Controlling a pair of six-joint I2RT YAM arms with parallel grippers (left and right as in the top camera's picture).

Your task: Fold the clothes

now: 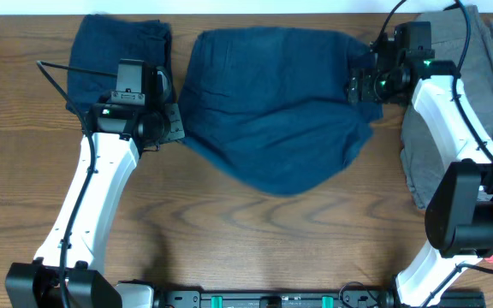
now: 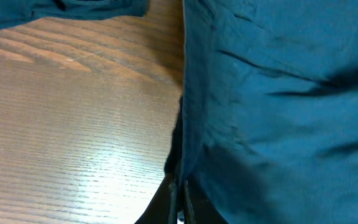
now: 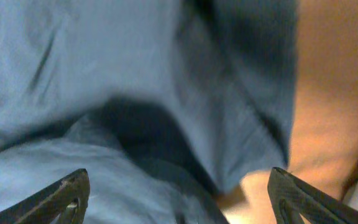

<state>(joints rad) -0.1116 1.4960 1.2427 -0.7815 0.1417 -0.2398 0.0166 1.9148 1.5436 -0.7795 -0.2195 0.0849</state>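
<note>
Navy shorts (image 1: 272, 120) lie spread mid-tabletop (image 1: 255, 231), with an arm at each side.
Overhead, the left end effector (image 1: 175, 127) is seen at the shorts' left edge and the right end effector (image 1: 359, 85) at their upper right corner; a folded navy piece (image 1: 118, 47) lies far left, grey trousers (image 1: 486, 94) far right. In the left wrist view, the end effector is seen pinched shut on the shorts' hem. In the right wrist view, the fingers (image 3: 67, 196) are held wide apart over blue cloth.
</note>
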